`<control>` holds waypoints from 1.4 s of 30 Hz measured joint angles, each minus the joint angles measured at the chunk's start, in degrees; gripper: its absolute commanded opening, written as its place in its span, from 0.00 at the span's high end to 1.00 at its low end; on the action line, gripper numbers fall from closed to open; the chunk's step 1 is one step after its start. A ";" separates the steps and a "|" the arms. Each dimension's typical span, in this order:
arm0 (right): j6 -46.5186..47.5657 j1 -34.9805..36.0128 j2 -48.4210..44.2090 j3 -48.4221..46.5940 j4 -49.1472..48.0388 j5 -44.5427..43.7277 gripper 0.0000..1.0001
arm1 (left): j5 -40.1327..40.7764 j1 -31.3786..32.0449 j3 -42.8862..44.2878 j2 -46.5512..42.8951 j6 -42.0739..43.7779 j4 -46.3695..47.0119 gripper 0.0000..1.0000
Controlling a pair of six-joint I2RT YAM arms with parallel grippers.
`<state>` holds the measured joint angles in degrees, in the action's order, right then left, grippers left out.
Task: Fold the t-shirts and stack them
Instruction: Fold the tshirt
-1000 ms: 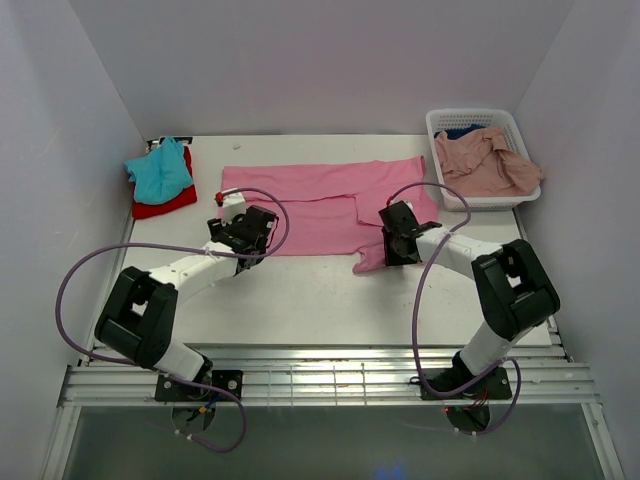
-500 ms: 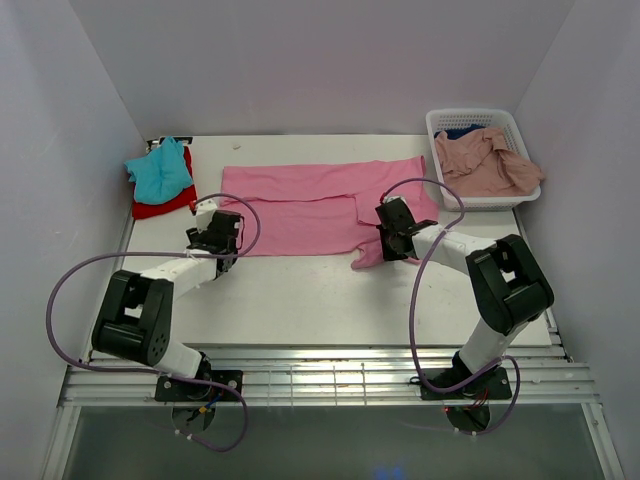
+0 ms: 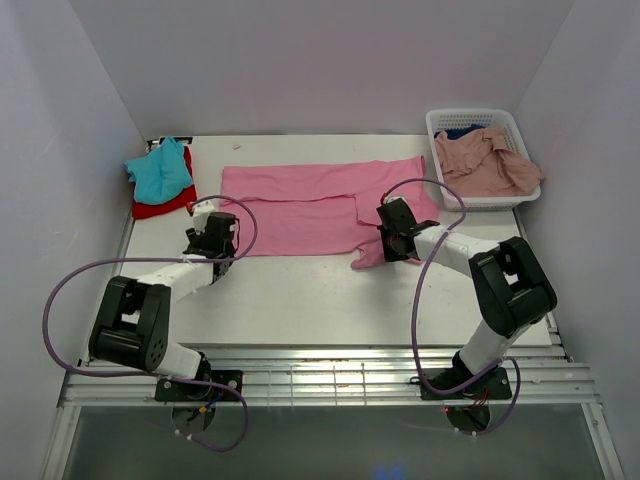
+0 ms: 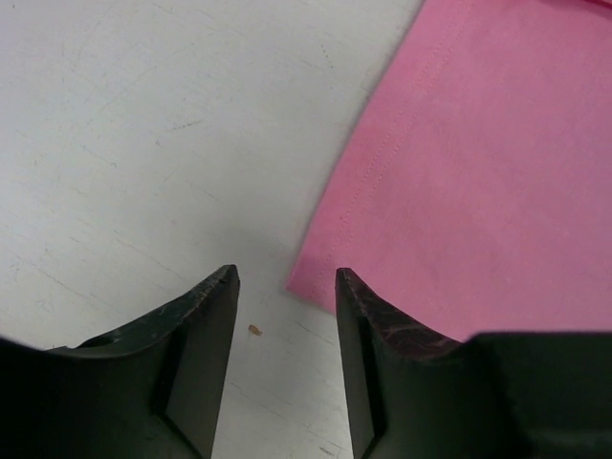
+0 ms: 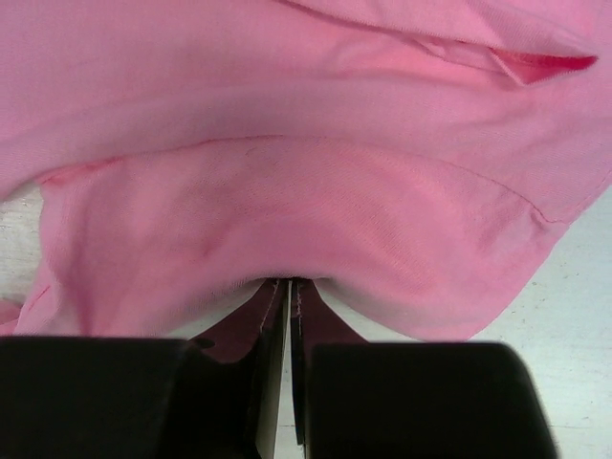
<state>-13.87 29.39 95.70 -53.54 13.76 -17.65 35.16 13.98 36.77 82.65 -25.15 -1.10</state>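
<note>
Basket (image 3: 470, 113) — salmon t-shirt (image 3: 490, 165) (blue one (image 3: 461, 132) too)

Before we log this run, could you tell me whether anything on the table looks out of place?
The salmon shirt spills over the right rim of the white basket; nothing else stands out.

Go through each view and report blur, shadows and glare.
Top external: evenly lit, sharp, no glare. Left wrist: the pink t-shirt shows crisp hem stitching, while the left claw is dark with little detail. Right wrist: the cloth is very close and slightly soft, shadowed where it bunches into the right claw.
</note>
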 measured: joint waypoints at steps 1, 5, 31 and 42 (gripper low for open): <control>0.02 0.00 -0.09 0.00 0.00 0.00 0.92 | -0.07 0.00 0.00 0.09 -0.20 -0.20 0.48; 0.04 0.00 -0.15 0.00 0.15 0.00 0.92 | -0.02 -0.04 0.72 1.86 -1.29 -1.73 0.55; -0.31 0.00 -5.55 0.09 2.91 -0.52 0.92 | -1.31 -2.21 9.51 12.85 -2.32 -5.44 0.96; -0.22 0.00 -7.21 -1.81 6.75 -2.34 0.92 | -5.05 -2.54 9.25 10.71 -3.26 -6.47 1.00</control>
<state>-14.09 29.39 88.49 -55.35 20.51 -19.99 30.11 11.44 46.02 93.36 -28.40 -7.57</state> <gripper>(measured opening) 0.081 0.023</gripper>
